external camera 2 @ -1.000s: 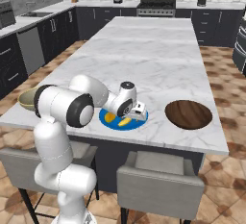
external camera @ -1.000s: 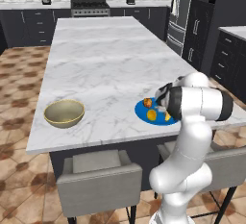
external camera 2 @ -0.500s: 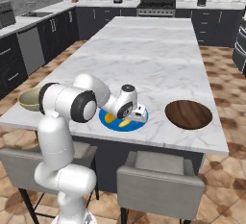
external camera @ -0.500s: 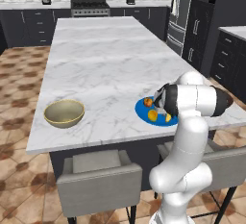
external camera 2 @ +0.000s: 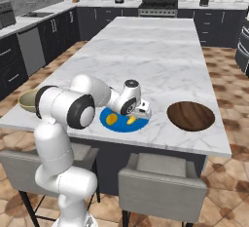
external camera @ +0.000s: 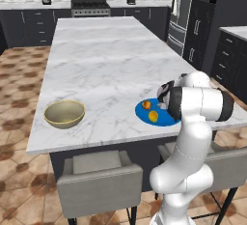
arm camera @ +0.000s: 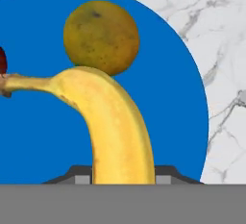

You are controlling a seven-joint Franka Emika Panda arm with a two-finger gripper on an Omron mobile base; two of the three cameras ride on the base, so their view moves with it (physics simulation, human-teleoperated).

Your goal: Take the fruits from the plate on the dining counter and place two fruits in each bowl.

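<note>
The gripper [arm camera: 123, 177] is down over the blue plate [arm camera: 38, 141], its jaws pinching the banana [arm camera: 115, 131], whose thick end runs down between the two dark finger tips at 6 o'clock of the hand view. From there the banana curves up and bends toward 9 o'clock, ending in a thin stem at the left edge, where a sliver of a dark red fruit [arm camera: 2, 60] peeks in. An orange [arm camera: 101, 36] sits on the plate at 12 o'clock of the banana's bend, touching it. White, grey-veined marble shows past the plate's rim toward 3 o'clock. In the right base view the gripper [external camera 2: 142, 111] is tucked low at the 3 o'clock edge of the plate [external camera 2: 109, 125], with two small yellow-orange pieces of fruit showing on the blue; which fruits they are is hard to tell at that size. The plate rests near the front edge of the worktop [external camera 2: 155, 55]. The dark brown bowl [external camera 2: 190, 115] lies well apart at 3 o'clock of the plate, and the tan bowl [external camera 2: 27, 99] sits at 9 o'clock, partly behind the arm. In the left base view the tan bowl [external camera: 64, 113] stands at 9 o'clock of the plate [external camera: 144, 115].
</note>
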